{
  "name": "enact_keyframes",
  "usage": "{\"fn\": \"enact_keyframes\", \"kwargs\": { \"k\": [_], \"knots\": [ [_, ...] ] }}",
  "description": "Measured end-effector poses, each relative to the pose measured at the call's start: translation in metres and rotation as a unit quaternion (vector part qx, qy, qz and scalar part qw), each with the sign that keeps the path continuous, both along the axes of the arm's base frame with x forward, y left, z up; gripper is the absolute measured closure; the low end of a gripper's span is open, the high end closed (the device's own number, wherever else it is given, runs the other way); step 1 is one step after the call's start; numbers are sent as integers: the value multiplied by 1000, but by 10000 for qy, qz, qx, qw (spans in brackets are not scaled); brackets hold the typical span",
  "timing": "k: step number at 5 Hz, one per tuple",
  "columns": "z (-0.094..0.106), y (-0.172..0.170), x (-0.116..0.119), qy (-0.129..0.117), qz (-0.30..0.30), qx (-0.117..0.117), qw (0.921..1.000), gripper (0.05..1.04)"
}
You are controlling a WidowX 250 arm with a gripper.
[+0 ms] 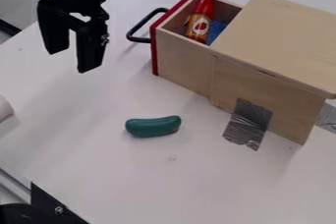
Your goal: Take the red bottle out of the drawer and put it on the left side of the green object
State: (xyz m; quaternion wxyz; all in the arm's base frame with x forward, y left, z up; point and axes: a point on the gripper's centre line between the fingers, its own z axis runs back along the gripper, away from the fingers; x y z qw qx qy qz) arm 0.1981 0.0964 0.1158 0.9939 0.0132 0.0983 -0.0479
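Observation:
My gripper (70,58) hangs at the upper left, left of the drawer handle, open with nothing between its fingers. A wooden box has its drawer (182,66) pulled out toward the left, with a red front. The red bottle (201,16) leans inside the drawer, its red top rising above the drawer's edge and its lower end hidden by the drawer wall. On the white table, in front of the drawer, lies the green object (153,126), a curved, smooth, cucumber-like piece.
The box's wooden lid (282,41) fills the right side, with silver tape (248,124) holding its side to the table (177,183). A black handle (139,27) sticks out from the drawer front. A white round item (5,108) stands at the left edge.

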Motion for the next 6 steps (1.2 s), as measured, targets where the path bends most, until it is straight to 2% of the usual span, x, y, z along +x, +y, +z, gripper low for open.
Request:
{"fn": "enact_keyframes", "kwargs": {
  "k": [1, 2, 3, 4, 5, 6],
  "knots": [
    [-5, -2, -2, 94, 6, -51, 9999, 89],
    [-6, -7, 4, -47, 172, -147, 9997, 89],
    [2, -9, 16, -282, 345, -205, 9988, 89],
    [1, -12, 33, -323, 437, -229, 9983, 89],
    [2, -29, 57, -498, 278, -130, 9983, 89],
    [1, -39, 71, -649, 136, -107, 9977, 89]
  ]
}}
